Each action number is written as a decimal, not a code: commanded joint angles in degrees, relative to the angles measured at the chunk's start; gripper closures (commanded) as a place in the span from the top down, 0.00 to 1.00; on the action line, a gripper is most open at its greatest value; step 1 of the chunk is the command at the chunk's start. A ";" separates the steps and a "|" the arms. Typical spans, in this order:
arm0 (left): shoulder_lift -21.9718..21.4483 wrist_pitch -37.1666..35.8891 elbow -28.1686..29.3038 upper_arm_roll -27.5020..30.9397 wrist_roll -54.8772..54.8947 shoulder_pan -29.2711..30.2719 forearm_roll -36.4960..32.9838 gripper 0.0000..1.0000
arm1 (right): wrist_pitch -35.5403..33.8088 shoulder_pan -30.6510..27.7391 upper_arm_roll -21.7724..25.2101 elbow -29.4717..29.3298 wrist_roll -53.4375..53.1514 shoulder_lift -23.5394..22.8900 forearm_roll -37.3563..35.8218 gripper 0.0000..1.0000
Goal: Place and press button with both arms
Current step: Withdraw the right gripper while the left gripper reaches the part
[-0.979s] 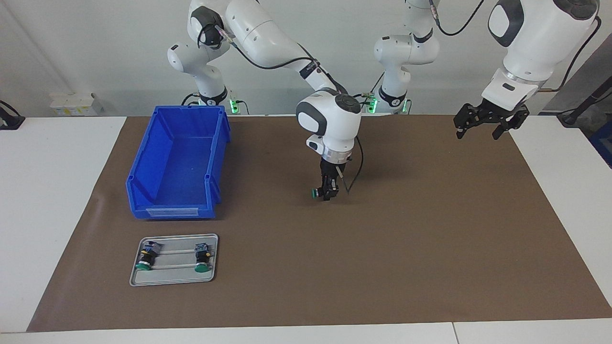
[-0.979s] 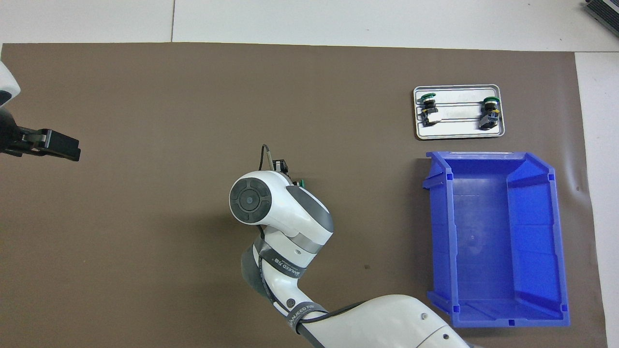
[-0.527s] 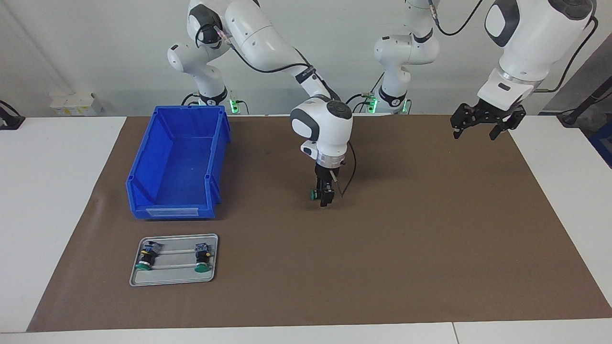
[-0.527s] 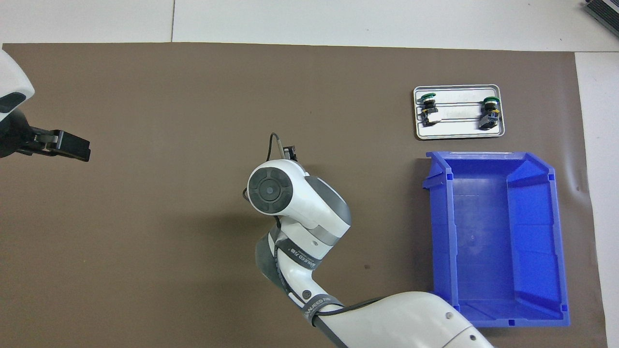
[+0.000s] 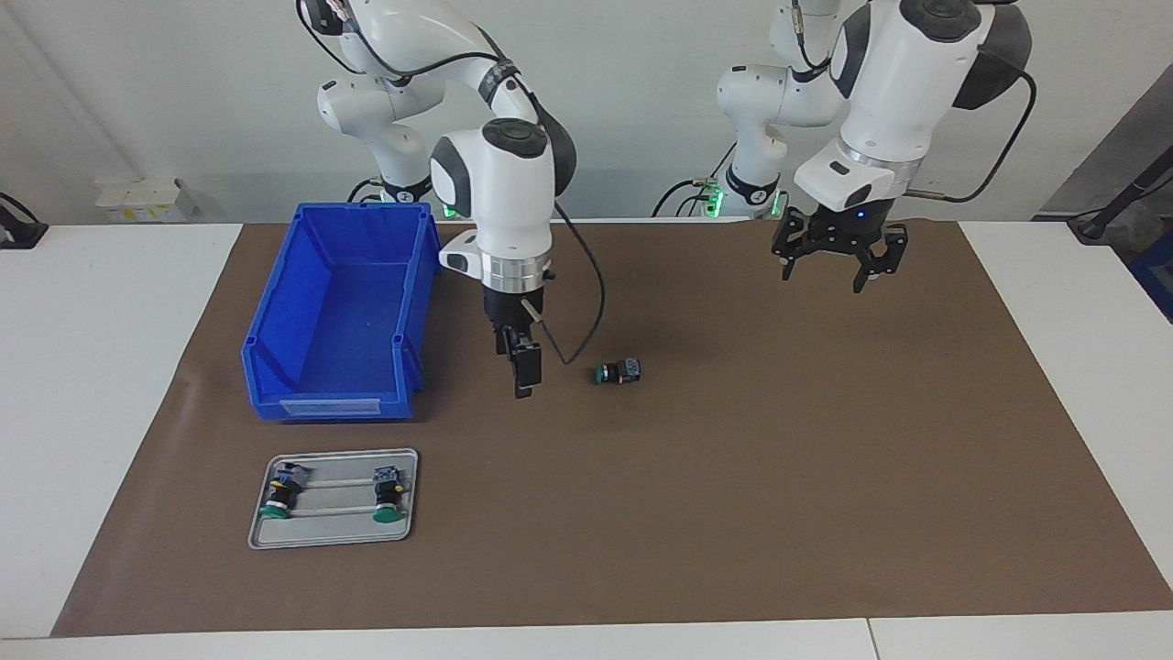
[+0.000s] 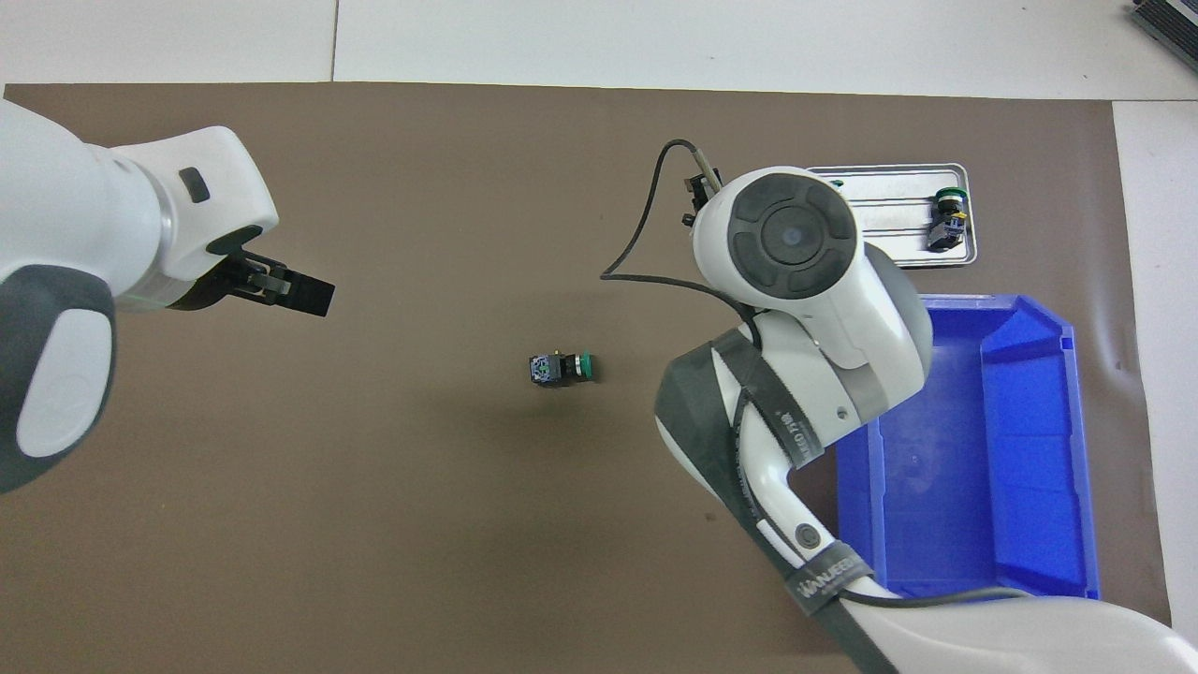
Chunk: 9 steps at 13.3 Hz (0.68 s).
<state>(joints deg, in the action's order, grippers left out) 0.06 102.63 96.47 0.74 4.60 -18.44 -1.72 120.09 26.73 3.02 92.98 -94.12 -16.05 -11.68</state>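
You've got the button (image 5: 617, 371) lying on its side on the table (image 5: 733, 477), mid-mat, nothing gripping it. Right gripper (image 5: 520, 367) hangs over the mat between the button and the blue bin (image 5: 341, 312) — can't tell its jaws. Left gripper (image 5: 838, 261) hovers toward the left arm's end — jaws spread, holding nothing.

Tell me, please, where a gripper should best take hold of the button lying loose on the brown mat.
Probably the black body of the button, from straight above. It lies on its side, green cap toward the blue bin, so fingers can close across the cylinder.
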 commanded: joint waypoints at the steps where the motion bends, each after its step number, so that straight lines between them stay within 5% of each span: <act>1: -3.31 2.58 4.16 0.67 0.23 -4.75 -0.91 1.00 | -3.70 -6.93 -0.73 2.29 24.05 5.48 6.73 1.00; 4: -3.40 5.64 6.88 0.23 5.30 -7.22 2.75 1.00 | -9.77 -15.19 -0.73 2.47 49.22 8.40 8.87 1.00; 9: 0.54 8.28 7.86 0.23 21.84 -11.96 6.65 1.00 | -15.93 -25.05 -0.56 2.03 72.56 13.22 10.89 1.00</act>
<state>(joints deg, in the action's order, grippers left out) -0.90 108.00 102.97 0.12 22.42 -27.74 4.12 106.06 3.82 3.18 93.38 -27.52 -6.44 -2.25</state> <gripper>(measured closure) 0.000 0.000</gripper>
